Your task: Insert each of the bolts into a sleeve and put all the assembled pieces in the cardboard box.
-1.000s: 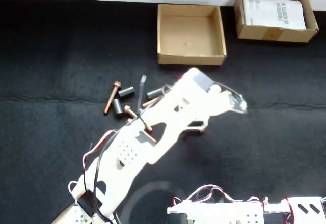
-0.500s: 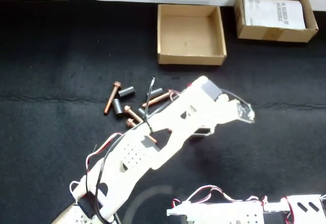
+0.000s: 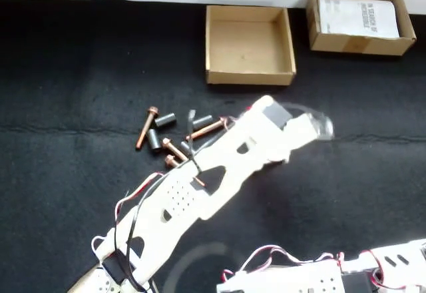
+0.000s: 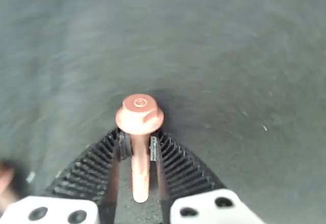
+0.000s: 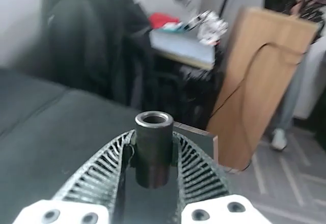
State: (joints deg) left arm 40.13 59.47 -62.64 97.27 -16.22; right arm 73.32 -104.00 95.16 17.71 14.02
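Left pincer (image 4: 137, 138) clamps copper bolt (image 4: 139, 115), hex-flanged head.

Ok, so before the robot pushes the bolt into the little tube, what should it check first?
1. The bolt is held in the left pincer: ok, shaft clamped, head sticking out.
2. The sleeve is held in the right pincer: ok.
3. The sleeve's open end is free: ok, it points away from the pincer.
4. The bolt is lined up with the sleeve's hole: cannot tell.
5. The cardboard box is ready: ok, nothing inside.
6. Every bolt is done: not ok, loose bolts and loose sleeves lie on the table.
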